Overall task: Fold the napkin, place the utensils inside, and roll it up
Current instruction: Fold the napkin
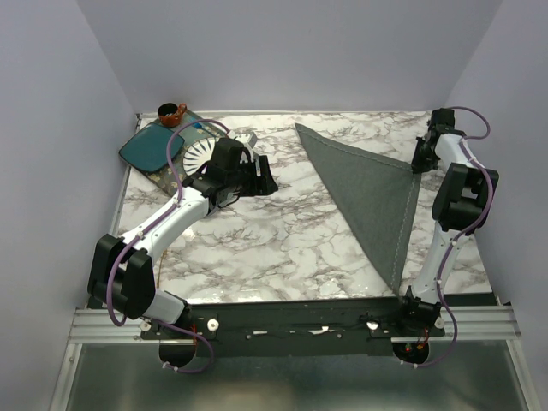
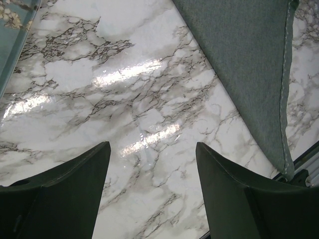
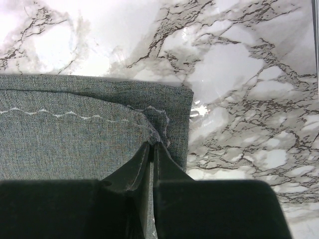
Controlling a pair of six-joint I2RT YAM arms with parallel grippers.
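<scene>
R gripper (image 3: pixel 153 144): jaws nearly together, only a thin slit betw. them, tips at the top layer's corner of the napkin (image 3: pixel 75 139). Cloth puckers there; can't tell if it's gripped or only touched. Napkin lies as a folded triangle on the right side of the table (image 1: pixel 257 248), top corner sitting just inside the lower one. To do the fold well: set corner flush w/ the edge below, open, lift straight up so nothing drags. L gripper (image 2: pixel 152 147) spread wide, empty, over bare marble near the white plate (image 1: pixel 195 152). Utensils not made out.
</scene>
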